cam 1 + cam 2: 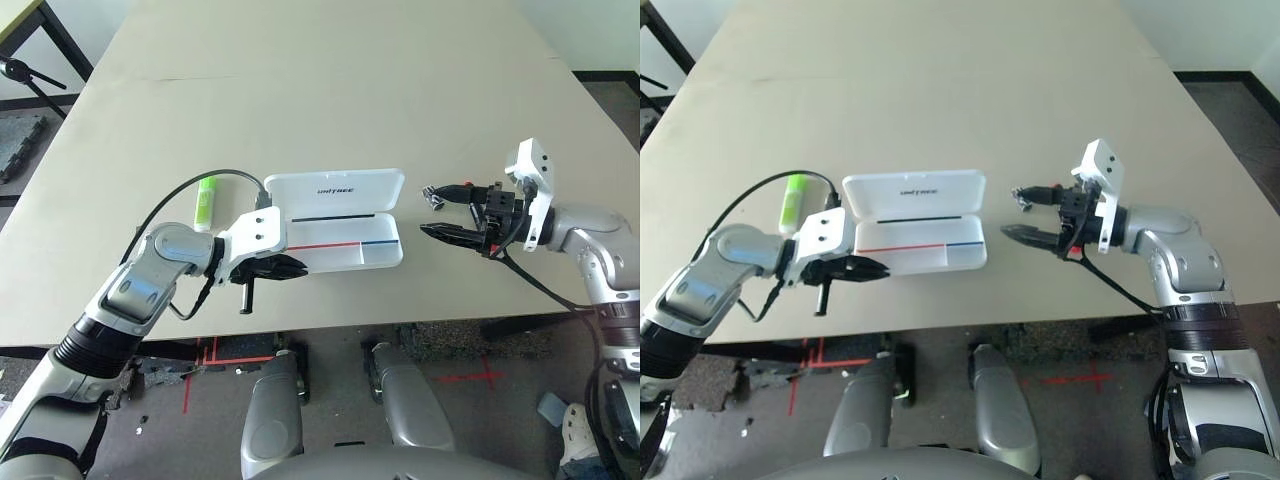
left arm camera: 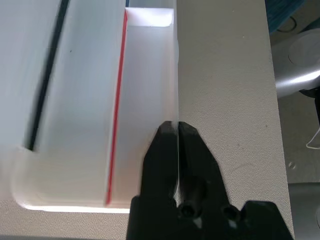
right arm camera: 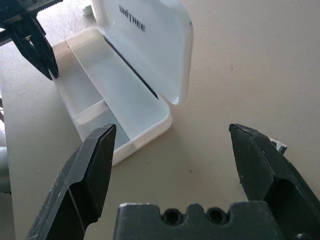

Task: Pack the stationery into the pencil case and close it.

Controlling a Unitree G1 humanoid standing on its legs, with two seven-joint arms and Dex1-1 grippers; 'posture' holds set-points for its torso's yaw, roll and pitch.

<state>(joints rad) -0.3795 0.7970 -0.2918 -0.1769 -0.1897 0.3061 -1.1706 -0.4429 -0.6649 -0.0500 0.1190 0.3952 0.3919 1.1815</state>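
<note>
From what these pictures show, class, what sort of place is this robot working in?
Probably a robotics lab or test room, not a classroom. A large bare beige table holds a white pencil case and a green highlighter. Red tape crosses mark the floor, and a black stand leg shows at the edge.

Pencil case (image 1: 335, 215): smooth white plastic, slightly glossy; the lid carries dark printed lettering, the tray thin red and blue stripes. Table (image 1: 330, 90): matt beige top, even and fine-grained, with faint specks in the wrist views. Highlighter (image 1: 205, 203), left of centre in the left eye view: lime-green plastic, smooth. Left gripper (image 1: 290, 268) and right gripper (image 1: 432, 211): black fingers, matt, hard-looking, with white plastic housings behind. Forearms: silver, satin sheen. Cable (image 1: 185, 190): black, smooth sheath.
</note>
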